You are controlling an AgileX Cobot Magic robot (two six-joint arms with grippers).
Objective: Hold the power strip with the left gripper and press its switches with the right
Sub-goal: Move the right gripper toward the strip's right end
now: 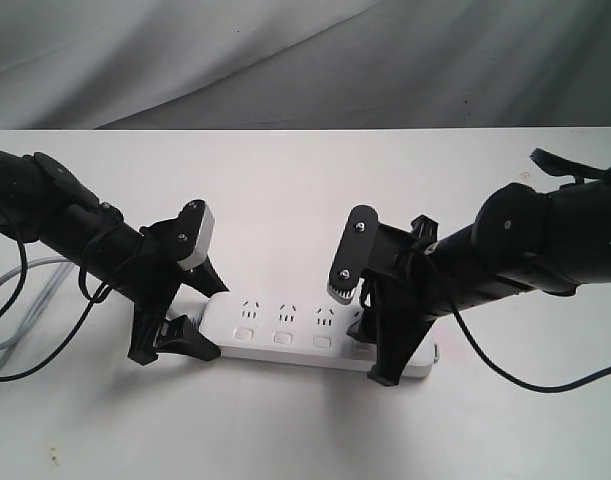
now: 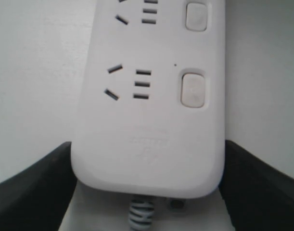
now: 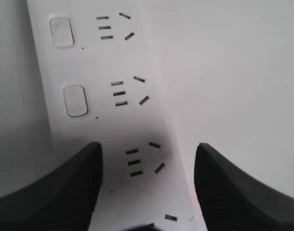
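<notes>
We judge the step in hand to be the press. The power strip (image 1: pixel 285 325) lies flat on the bench (image 1: pixel 305 170), its cord end between the fingers of the left gripper (image 2: pixel 147 144) and its other end under the right gripper (image 3: pixel 147 147). To do this well, we want the left hold firm first. In the left wrist view its black fingers lie against both long sides of the strip, just ahead of the grey cord (image 2: pixel 143 214), so we read it as clamped on the strip. The right gripper stands half open and holds nothing. One of its fingers hangs in line with the row of switches (image 1: pixel 283 338), the other beyond the strip's socket-side edge, over the bench. We should bring that one fingertip square onto the centre of a single switch and push straight down, not along the strip, so the bar neither slides nor tips in the left hold. Whether a switch hides beneath the finger we cannot tell. Both arms slope down from the outer sides towards the strip, each wrist rolled so one finger rides high and the other low
</notes>
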